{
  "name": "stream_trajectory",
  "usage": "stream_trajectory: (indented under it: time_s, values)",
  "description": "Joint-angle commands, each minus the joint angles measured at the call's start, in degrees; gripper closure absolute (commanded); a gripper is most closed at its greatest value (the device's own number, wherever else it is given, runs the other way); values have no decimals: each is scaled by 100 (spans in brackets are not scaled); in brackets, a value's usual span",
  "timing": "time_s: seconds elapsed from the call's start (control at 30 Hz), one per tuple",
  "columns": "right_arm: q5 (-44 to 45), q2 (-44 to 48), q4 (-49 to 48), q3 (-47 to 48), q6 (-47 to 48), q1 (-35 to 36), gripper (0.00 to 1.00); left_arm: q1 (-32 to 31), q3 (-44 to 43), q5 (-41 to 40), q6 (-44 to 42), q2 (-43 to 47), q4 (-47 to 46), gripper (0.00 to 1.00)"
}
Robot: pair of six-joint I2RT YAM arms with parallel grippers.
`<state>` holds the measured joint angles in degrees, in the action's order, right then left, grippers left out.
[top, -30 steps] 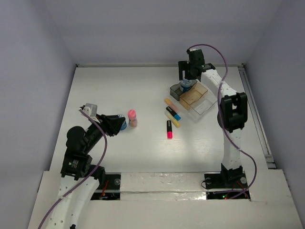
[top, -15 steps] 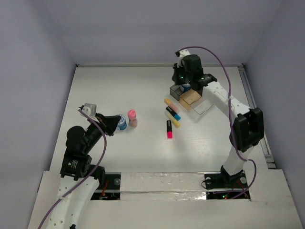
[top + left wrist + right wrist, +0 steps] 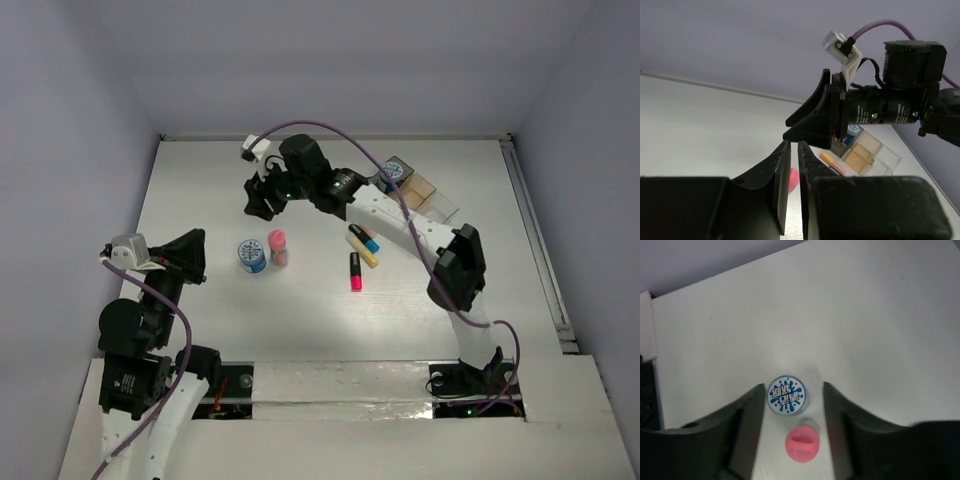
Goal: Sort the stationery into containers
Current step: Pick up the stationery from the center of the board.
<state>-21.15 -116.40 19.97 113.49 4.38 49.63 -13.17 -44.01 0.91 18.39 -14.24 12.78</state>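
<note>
The right arm reaches far across to the left half of the desk [image 3: 200, 170]. Its end effector [image 3: 260, 203] hangs above the surface with fingers [image 3: 752, 405] spread wide and nothing between them. In the wrist view they frame a round blue-and-white pot [image 3: 251, 255] that sits flat on the desk below, printed lid up. Just to the pot's right a tan stick [image 3: 278, 248] stands upright, long axis vertical, pink cap on top.

The left end effector [image 3: 793, 144] is held back near the left side, well apart from the pot. Its fingers are pressed almost together, with only a thin slit between them, and they pinch nothing.

Mid-desk, a pink-and-black marker [image 3: 355, 270] lies with its long axis running near to far, pink end toward the arm bases. Beside it, a yellow marker [image 3: 364, 252] and a black-and-blue marker [image 3: 364, 239] lie side by side, slanting from far-left to near-right. An orange marker [image 3: 831, 162] lies just before the cluster of trays [image 3: 428, 195]. A second pot [image 3: 397, 172] sits lid up in the far-left tray.
</note>
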Motion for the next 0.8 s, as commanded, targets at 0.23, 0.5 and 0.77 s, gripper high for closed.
stream_trajectory:
  time_s: [0.23,0.5,0.77]
  values:
    - [-170,-1463,1483,2097,1327,530,11,-168,-125,-970,-213,185,-56,88]
    - [58,-2062,2178,2687,1996,706,6,-168,-204,-1005,-187,325,-117,58]
    - [812,-2580,2433,2986,2479,873,3,-221,-337,-864,-240,281,-293,48]
